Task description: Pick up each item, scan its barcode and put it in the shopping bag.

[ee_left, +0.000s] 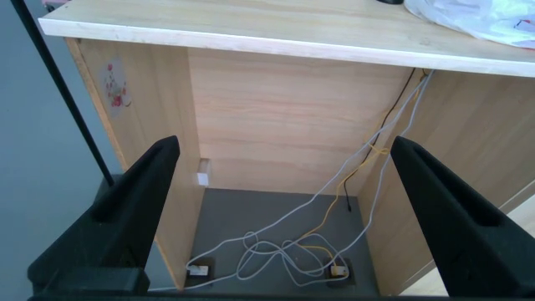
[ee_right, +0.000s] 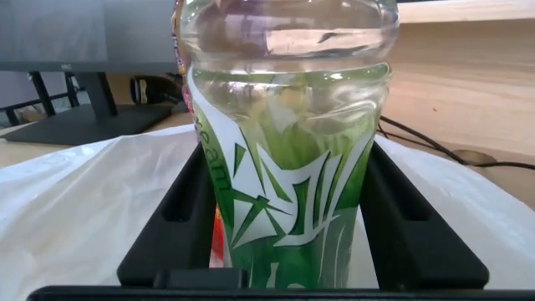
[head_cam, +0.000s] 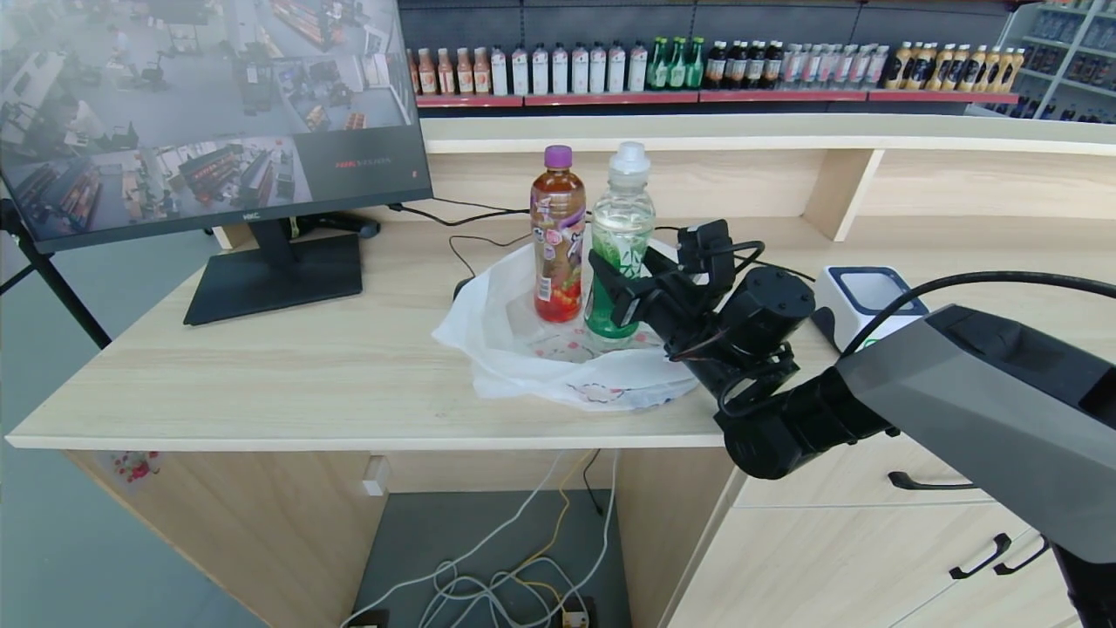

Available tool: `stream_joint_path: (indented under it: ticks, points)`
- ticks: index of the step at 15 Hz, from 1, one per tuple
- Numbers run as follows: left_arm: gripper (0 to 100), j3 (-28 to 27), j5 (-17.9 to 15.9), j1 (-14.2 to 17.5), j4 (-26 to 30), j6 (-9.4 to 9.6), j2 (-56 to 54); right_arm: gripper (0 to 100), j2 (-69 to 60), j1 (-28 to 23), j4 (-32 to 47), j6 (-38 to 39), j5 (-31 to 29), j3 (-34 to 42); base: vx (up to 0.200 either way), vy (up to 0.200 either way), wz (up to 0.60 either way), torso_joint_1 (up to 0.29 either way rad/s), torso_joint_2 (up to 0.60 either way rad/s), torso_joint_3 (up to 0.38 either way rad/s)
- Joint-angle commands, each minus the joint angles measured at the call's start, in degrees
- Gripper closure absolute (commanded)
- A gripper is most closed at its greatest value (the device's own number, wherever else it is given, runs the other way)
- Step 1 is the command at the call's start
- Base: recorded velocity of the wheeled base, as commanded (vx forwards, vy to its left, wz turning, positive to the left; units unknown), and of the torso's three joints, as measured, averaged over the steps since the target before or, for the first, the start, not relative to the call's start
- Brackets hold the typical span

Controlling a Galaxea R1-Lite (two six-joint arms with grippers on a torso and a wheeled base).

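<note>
Our right gripper [ee_right: 284, 188] clamps the green-labelled bottle [head_cam: 621, 218] over the shopping bag [head_cam: 510, 366], the purple-capped bottle [head_cam: 558, 235] just left. Our left gripper [ee_left: 286, 150] gapes.

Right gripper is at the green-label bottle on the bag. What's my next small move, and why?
Probably open the right gripper and draw straight back. The green-label bottle already stands upright on the shopping bag beside the tea bottle, gripper closed around its label; a sideways exit might topple either.

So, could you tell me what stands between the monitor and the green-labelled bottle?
The purple-capped tea bottle, upright on the white bag, as the head view shows.
</note>
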Motion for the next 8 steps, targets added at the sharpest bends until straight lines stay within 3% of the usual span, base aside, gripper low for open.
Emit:
stream_joint_path:
  ticks: [1, 2, 3, 8]
  points:
    - [0, 0.00, 0.00, 0.00, 0.00, -0.06, -0.02, 100, 0.11, 0.03, -0.02, -0.04, 0.02, 0.00, 0.000, 0.000, 0.00, 0.000, 0.00, 0.000]
    - [0, 0.00, 0.00, 0.00, 0.00, -0.06, -0.02, 100, 0.02, 0.03, -0.02, -0.04, 0.02, 0.09, 0.000, 0.000, 0.00, 0.000, 0.00, 0.000]
    - [0, 0.00, 0.00, 0.00, 0.00, -0.06, -0.02, 0, 0.02, 0.03, -0.19, -0.04, -0.07, 0.00, 0.000, 0.000, 0.00, 0.000, 0.00, 0.000]
    - [0, 0.00, 0.00, 0.00, 0.00, 0.03, -0.02, 0, -0.07, -0.05, -1.69, -1.45, -0.24, 0.18, 0.000, 0.000, 0.00, 0.000, 0.00, 0.000]
